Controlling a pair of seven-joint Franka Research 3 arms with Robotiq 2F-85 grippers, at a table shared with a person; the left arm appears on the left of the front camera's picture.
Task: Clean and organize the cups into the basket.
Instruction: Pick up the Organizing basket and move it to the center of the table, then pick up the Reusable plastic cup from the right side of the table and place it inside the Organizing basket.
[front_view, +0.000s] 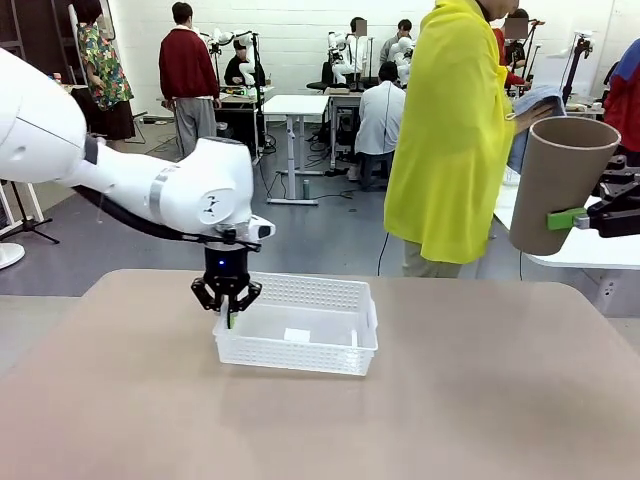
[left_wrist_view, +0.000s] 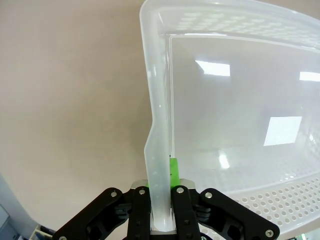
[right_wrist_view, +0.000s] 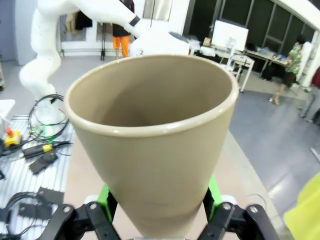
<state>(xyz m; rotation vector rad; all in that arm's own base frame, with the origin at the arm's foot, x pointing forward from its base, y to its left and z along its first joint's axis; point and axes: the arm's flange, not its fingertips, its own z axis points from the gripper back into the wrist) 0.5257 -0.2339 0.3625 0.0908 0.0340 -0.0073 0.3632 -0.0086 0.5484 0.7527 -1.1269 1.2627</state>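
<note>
Front view: the left arm comes in from the left with its wrist pointing straight down, the left fingers (front_view: 228, 310) at the left end of the white basket (front_view: 300, 350), which sits mid-counter (front_view: 470, 400). The left wrist view adds that the fingers are clenched on the basket's end wall, with 1 green pad inside. Front view, right edge: the right fingers (front_view: 568, 218) hold 1 kraft-brown cup (front_view: 555, 170) raised off the counter, mouth up and tilted. A person in yellow (front_view: 450, 130) stands beside it with a blue-grey cloth (front_view: 518, 145) near its rim. The right wrist view shows the 2 pads grasping the cup's lower half.
</note>
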